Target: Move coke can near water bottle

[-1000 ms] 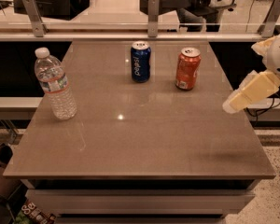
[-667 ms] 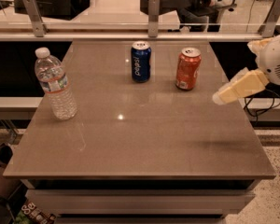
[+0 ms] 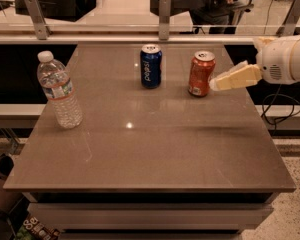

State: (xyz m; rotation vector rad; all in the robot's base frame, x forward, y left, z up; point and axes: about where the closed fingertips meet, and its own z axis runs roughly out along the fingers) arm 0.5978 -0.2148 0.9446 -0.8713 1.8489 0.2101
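Note:
The orange-red coke can (image 3: 201, 74) stands upright at the back right of the brown table (image 3: 155, 149). The clear water bottle (image 3: 60, 91) with a white cap stands upright near the table's left edge, far from the can. My gripper (image 3: 217, 83) reaches in from the right on a white arm (image 3: 285, 60). Its cream tip is right beside the can's right side, at about mid-height. Whether it touches the can cannot be told.
A blue Pepsi can (image 3: 151, 66) stands upright just left of the coke can, between it and the bottle. A glass partition with metal posts (image 3: 164, 14) runs behind the table. A black cable (image 3: 282, 106) hangs at the right.
My gripper has moved left, from beyond the table's right edge to right beside the coke can. The cans and the bottle have not moved.

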